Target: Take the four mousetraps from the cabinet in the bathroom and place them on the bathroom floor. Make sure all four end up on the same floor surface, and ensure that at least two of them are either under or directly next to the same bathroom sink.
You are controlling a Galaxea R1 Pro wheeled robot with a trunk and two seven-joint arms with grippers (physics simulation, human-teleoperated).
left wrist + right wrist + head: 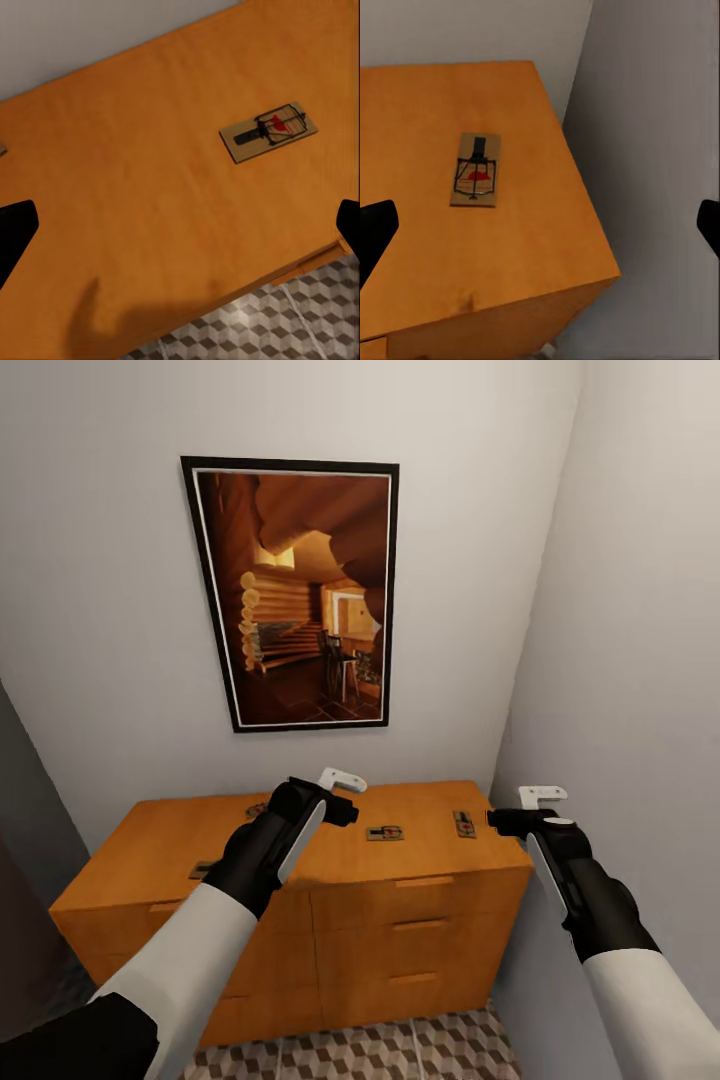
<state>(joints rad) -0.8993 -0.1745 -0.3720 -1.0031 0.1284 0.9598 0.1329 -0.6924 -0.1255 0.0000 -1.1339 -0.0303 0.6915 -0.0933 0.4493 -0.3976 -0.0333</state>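
Observation:
The orange-brown cabinet (420, 855) stands against the wall with mousetraps lying flat on its top. One mousetrap (385, 832) lies mid-top, and a second mousetrap (464, 823) lies near the right end. Two more are partly hidden by my left arm: a third mousetrap (256, 810) and another (203, 869). My left gripper (345, 812) hovers open above the top, apart from the mid-top mousetrap (268, 131). My right gripper (500, 820) hovers open over the right end, near the mousetrap (476, 169) there. Nothing is between either gripper's fingers. The sink is out of view.
A framed picture (295, 595) hangs on the wall above the cabinet. A grey side wall (640, 660) stands close to the cabinet's right end. The cube-patterned bathroom floor (400, 1050) shows in front of the drawers.

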